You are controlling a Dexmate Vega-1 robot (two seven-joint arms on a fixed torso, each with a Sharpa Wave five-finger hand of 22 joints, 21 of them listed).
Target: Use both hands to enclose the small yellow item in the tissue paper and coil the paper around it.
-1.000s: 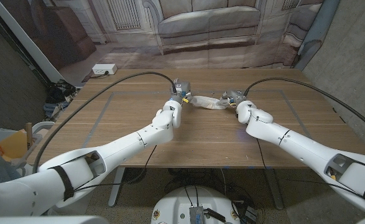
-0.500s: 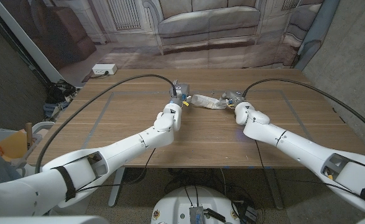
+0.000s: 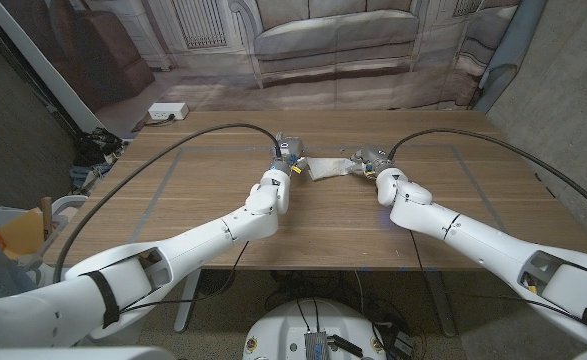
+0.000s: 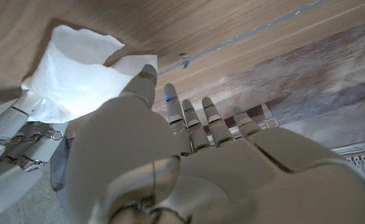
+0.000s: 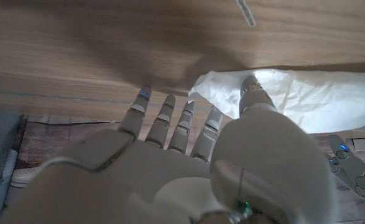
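White tissue paper [image 3: 326, 166] lies crumpled on the wooden table [image 3: 223, 190] between my two hands. My left hand [image 3: 286, 158] stands at its left end, and in the left wrist view the thumb tip [image 4: 146, 76] touches the edge of the tissue paper [image 4: 76, 71] while the other fingers reach out, spread. My right hand [image 3: 377, 165] is at the tissue's right end. In the right wrist view its thumb tip [image 5: 255, 91] rests on the tissue paper [image 5: 319, 96] and its fingers are extended and apart. Whatever lies inside the tissue is hidden.
Thin tape lines [image 3: 161, 192] mark a rectangle on the table around the work spot. Black cables [image 3: 213, 126] arc over the table to each wrist. The table's far edge runs just behind the hands, with floor and a painted backdrop beyond.
The tissue, a narrow twisted bundle earlier, now looks whiter and wider near my left hand. Both hands have shifted slightly toward the near side of the table.
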